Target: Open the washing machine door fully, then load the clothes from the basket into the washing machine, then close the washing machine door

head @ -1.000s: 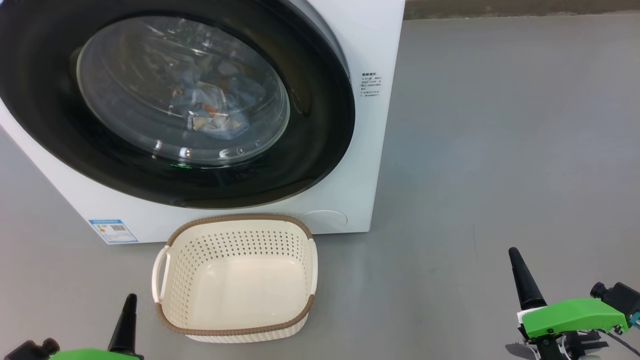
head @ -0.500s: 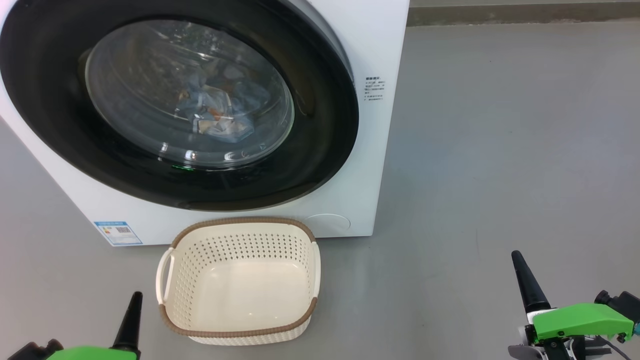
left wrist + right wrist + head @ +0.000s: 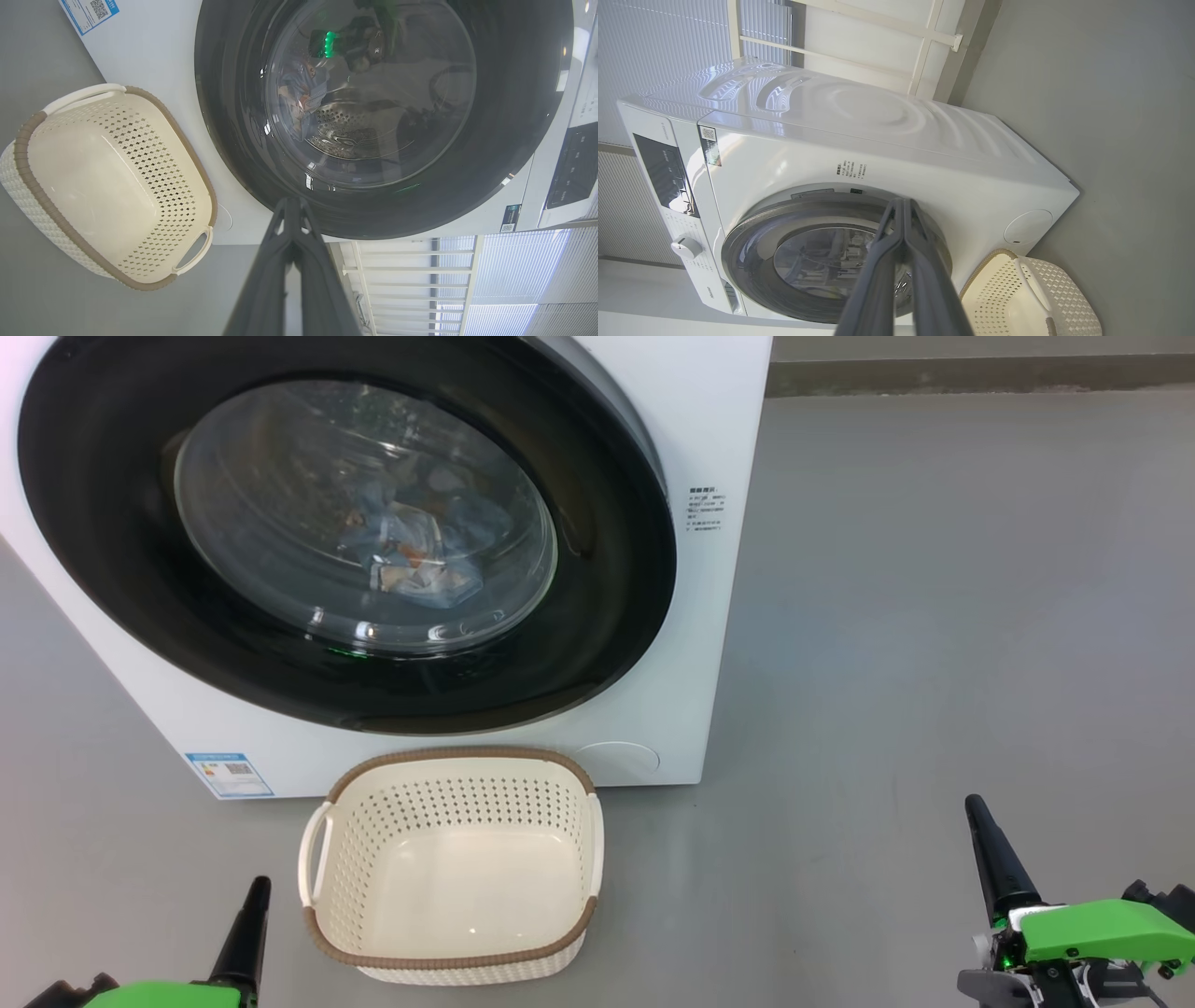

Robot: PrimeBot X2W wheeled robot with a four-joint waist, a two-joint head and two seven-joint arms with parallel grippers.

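The left gripper (image 3: 258, 891) and the right gripper (image 3: 977, 810) are both hanging low over the grey floor (image 3: 887, 616), each pair of dark fingers pressed together and gripping nothing. Ahead of both sets of fingertips, the washing machine door (image 3: 112, 569) is sitting flush against the white washing machine (image 3: 719, 420). The blue printed clothes (image 3: 415, 555) are lying behind its glass, inside the drum. The cream basket (image 3: 457, 761) is standing empty just to the right of the left fingers and slightly ahead of them, close against the machine's base. The right fingers are pointing at open floor, well apart from everything.

The task is looking all but finished, so the main risk is a door that is only resting on its gasket. Whether the latch has caught cannot be told, and an unlatched door could be drifting back open. A check-push with closed, pointed tips would be risking a slip across the glossy ring or the glass. A forward sweep of the left arm would be knocking the light basket aside.
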